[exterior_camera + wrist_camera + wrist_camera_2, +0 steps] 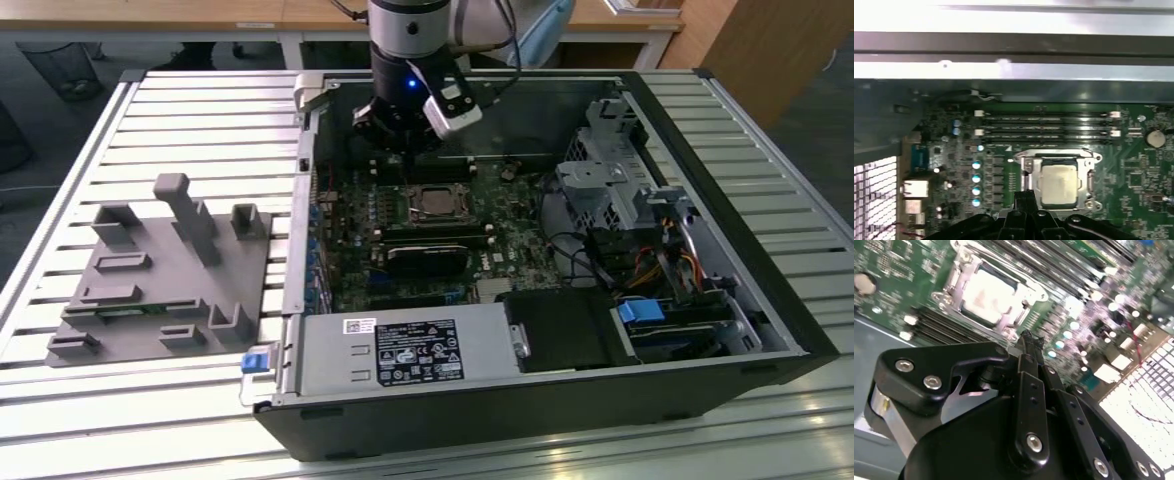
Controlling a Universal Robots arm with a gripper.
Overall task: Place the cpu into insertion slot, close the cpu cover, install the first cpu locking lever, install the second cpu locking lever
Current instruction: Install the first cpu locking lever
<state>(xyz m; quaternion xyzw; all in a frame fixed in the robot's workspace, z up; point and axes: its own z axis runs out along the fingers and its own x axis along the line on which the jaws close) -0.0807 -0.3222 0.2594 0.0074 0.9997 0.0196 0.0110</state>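
The cpu [1058, 185] already sits in the insertion slot [434, 203], its pale metal top showing through the window of the cpu cover [1026, 159], which lies down flat around it in both wrist views. The gripper [1028, 342] hangs just above the motherboard [350, 215], beside the socket on the side toward the row of capacitors, with its fingers pressed together on nothing.

The main risk, as I judge it, is the closed tips coming down on the board instead of on a locking lever. Small capacitors [976, 177] stand in a row right next to the socket, and a slight sideways error could knock or scrape them. A lever pushed at a bad angle might also slip off its hook and spring back, or twist the cover against the chip. I cannot make out where either lever rests now.

The computer case [694, 330] lies open on its side on a table of pale slatted metal profiles [174, 110]. A grey fixture plate [160, 270] with upright pegs lies on the table at the exterior view's left. Behind stand wooden desks [134, 15] over a dark floor.
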